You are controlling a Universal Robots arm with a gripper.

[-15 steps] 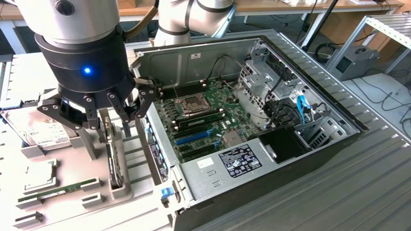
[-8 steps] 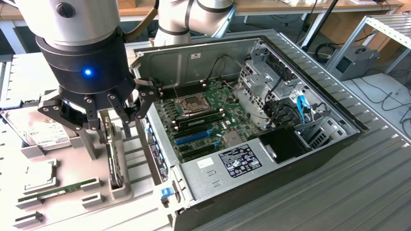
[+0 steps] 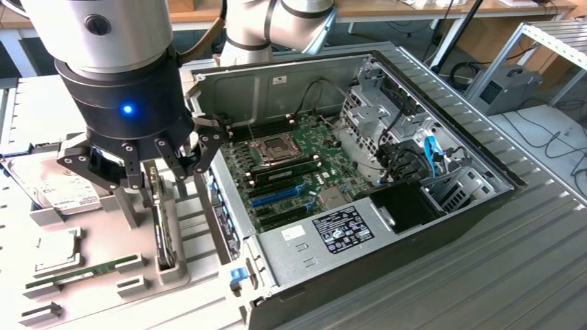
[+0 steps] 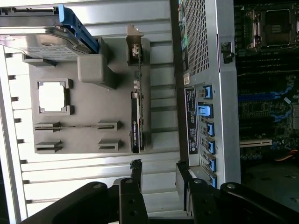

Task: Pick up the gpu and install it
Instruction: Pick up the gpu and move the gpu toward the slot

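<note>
We log the step as the pick, approach phase. The gripper (image 3: pixel 165 173) (image 4: pixel 158 179) hangs part open and holds nothing. It is at the exterior view's left, over the grey holder tray (image 3: pixel 101 227) on the table (image 3: pixel 197 295).

The gpu (image 3: pixel 164 234) stands on edge in its tray slot, lower left of the exterior frame, just beside the open computer case (image 3: pixel 385 158), untouched. The hard drive (image 3: pixel 51 189) sits further left in the tray, and the memory stick (image 3: pixel 87 269) stands on edge below it.

In the wrist view the gpu (image 4: pixel 136 126) seems in line with one finger (image 4: pixel 136 170) rather than with the gap. We judge the grasp calls for a small sideways shift so the jaws straddle the thin card squarely.

Install is not started: the blue slots (image 3: pixel 275 196) on the board look bare.
</note>
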